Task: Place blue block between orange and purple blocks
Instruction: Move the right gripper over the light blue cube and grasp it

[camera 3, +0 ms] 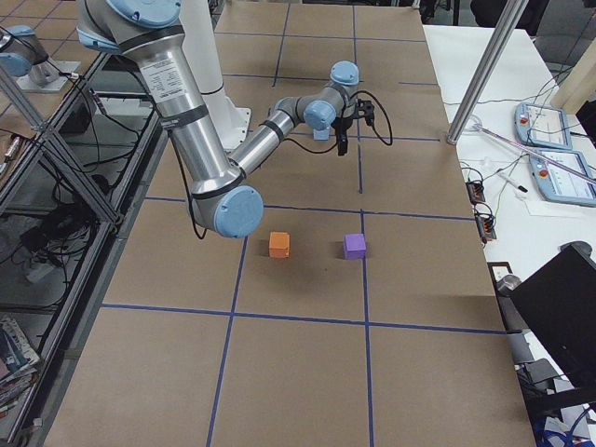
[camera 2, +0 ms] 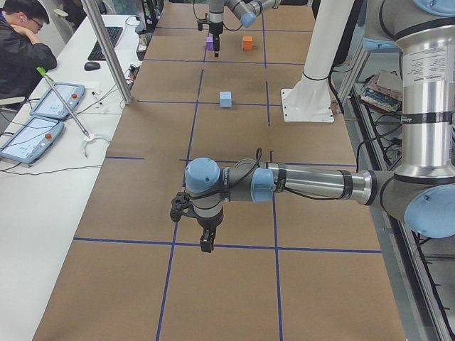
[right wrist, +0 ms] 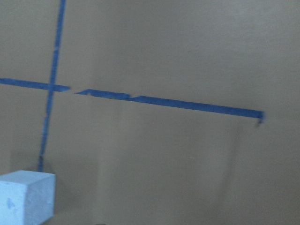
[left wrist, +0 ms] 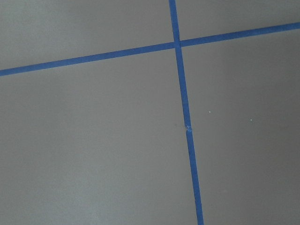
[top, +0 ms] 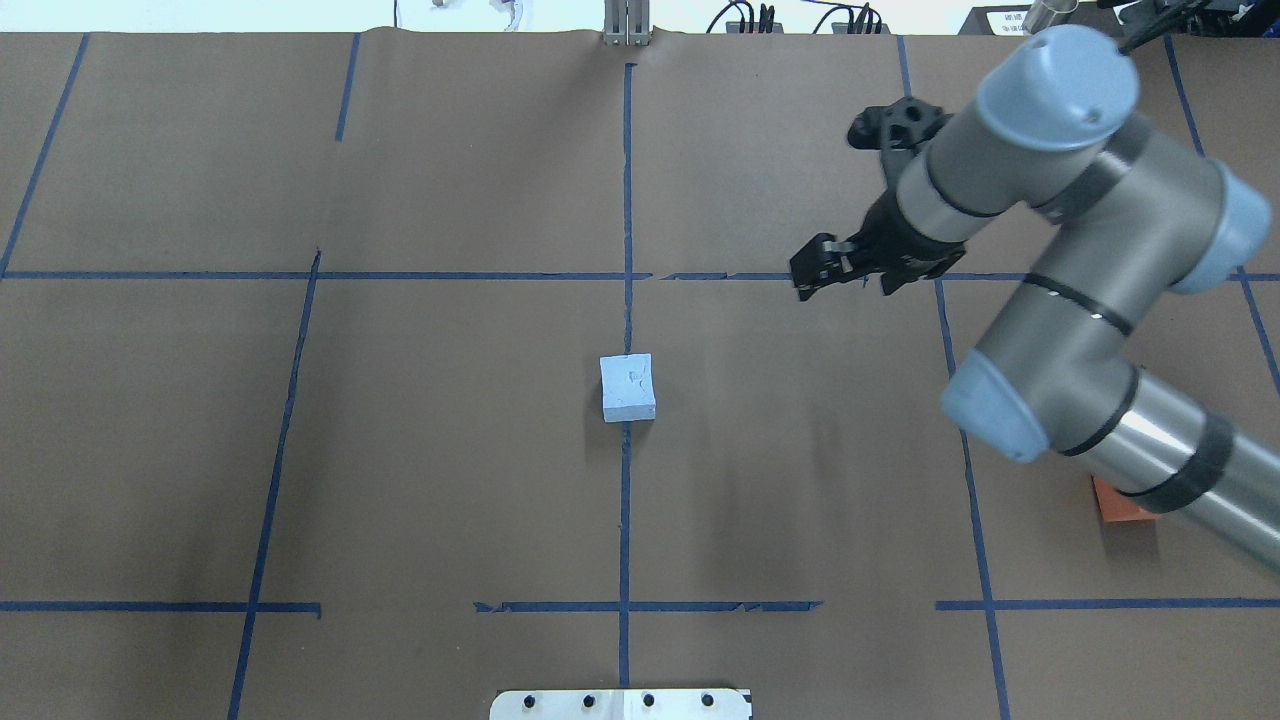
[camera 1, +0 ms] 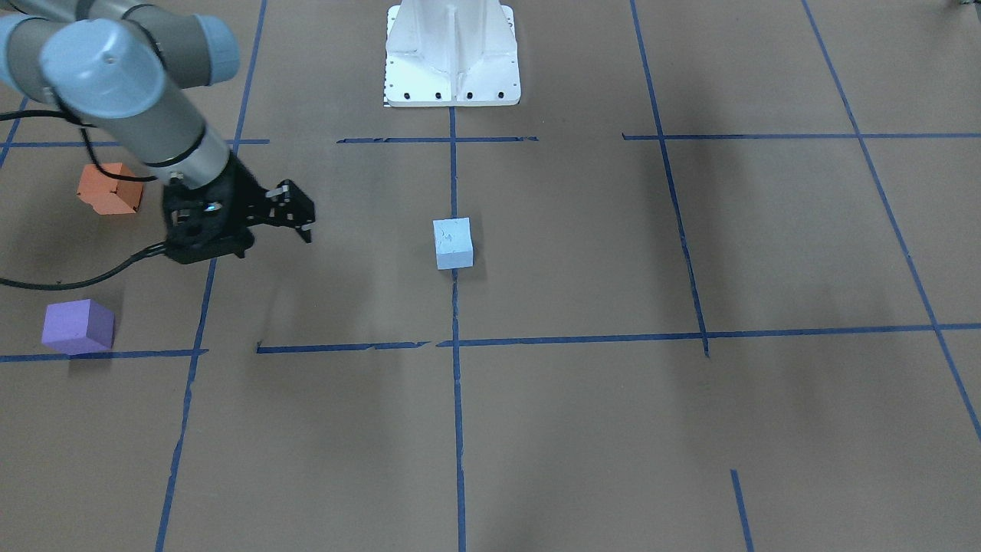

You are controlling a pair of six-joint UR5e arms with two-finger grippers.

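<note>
The light blue block point(camera 1: 453, 244) sits on the centre tape line of the brown table; it also shows in the overhead view point(top: 628, 387) and at the bottom left of the right wrist view point(right wrist: 26, 197). The orange block point(camera 1: 111, 188) and the purple block point(camera 1: 78, 326) sit apart on the robot's right side, with a gap between them point(camera 3: 278, 244) point(camera 3: 354, 246). My right gripper point(camera 1: 300, 213) point(top: 812, 270) hangs open and empty above the table, between those blocks and the blue block. My left gripper point(camera 2: 206, 245) hovers far from all blocks; I cannot tell whether it is open.
The white robot base point(camera 1: 452, 54) stands at the table's edge behind the blue block. Blue tape lines cross the table. The right arm hides most of the orange block in the overhead view point(top: 1120, 505). An operator point(camera 2: 21, 50) sits at a side table with tablets.
</note>
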